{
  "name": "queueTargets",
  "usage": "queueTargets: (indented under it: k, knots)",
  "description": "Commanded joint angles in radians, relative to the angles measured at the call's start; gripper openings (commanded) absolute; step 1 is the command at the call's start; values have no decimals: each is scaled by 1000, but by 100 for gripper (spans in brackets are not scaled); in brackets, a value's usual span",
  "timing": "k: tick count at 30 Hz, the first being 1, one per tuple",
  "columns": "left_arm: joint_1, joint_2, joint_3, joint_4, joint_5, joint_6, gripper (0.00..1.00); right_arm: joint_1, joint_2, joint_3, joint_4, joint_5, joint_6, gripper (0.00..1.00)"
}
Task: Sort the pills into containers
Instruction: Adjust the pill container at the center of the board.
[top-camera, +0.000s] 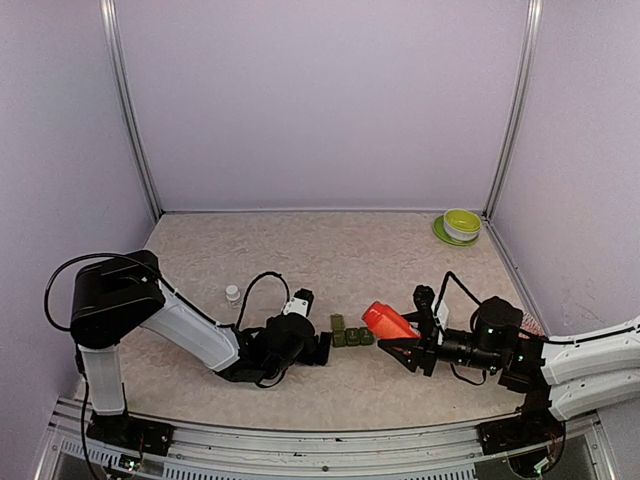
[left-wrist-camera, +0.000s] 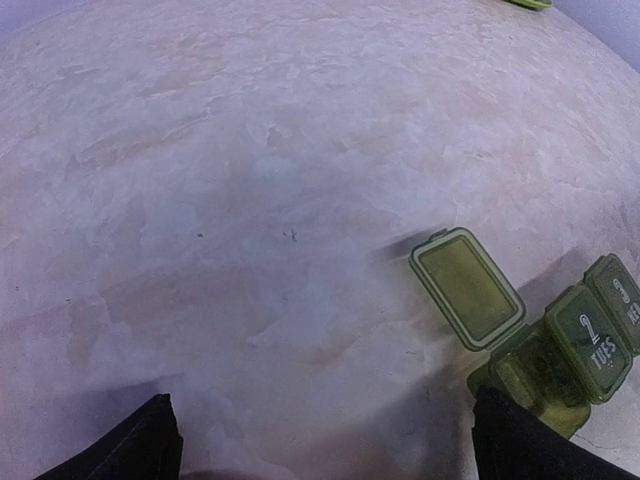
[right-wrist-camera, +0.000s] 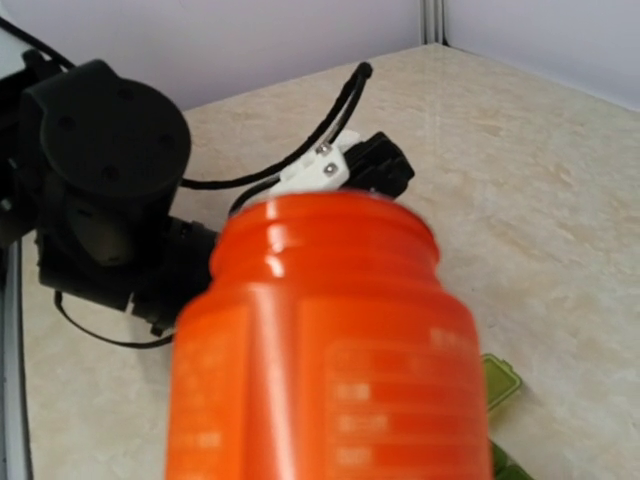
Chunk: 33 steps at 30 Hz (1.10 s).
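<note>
**Jaws: left spread wide and empty, right clamped on the red-orange bottle**

Jaws first. My left jaws are released. In the left wrist view my two dark fingers (left-wrist-camera: 135, 450) sit in the bottom corners of the frame, far apart, with bare counter (left-wrist-camera: 250, 200) and, at the very bottom, the edge of something dark between them. My right jaws are grasping the red-orange bottle (top-camera: 387, 321). In the top view it hangs tilted off the counter, right of centre. In the right wrist view it fills the lower middle of the frame, its threaded neck pointing away from that camera towards my left arm (right-wrist-camera: 100, 180).

The containers (top-camera: 352, 335) lie on the counter at the centre of the top view, a short strip of three dark-green boxes. They sit between my two sets of jaws, just right of the left ones and just left of the bottle's neck. The bottle does not touch the strip. In the left wrist view the strip is at the lower right. Its nearest box has the lid (left-wrist-camera: 466, 289) flipped open and lying flat. The next box is shut and marked "2 TUES".

A tiny clear bottle with a white cap (top-camera: 233, 294) stands upright left of centre, well apart from the strip. A yellow-green bowl (top-camera: 461, 222) sits on a green plate (top-camera: 440, 236) in the upper right corner of the counter.
</note>
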Motion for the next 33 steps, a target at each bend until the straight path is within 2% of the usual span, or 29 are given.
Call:
queueTargets:
  k: [1, 12, 33]
  knots:
    - [5, 25, 30, 18, 30, -1, 99, -9, 35, 37, 15, 17, -16, 17]
    - [28, 40, 66, 45, 91, 9, 99, -46, 86, 28, 8, 9, -14, 16]
    - [67, 128, 204, -5, 173, 17, 99, -133, 98, 2, -30, -72, -8, 17]
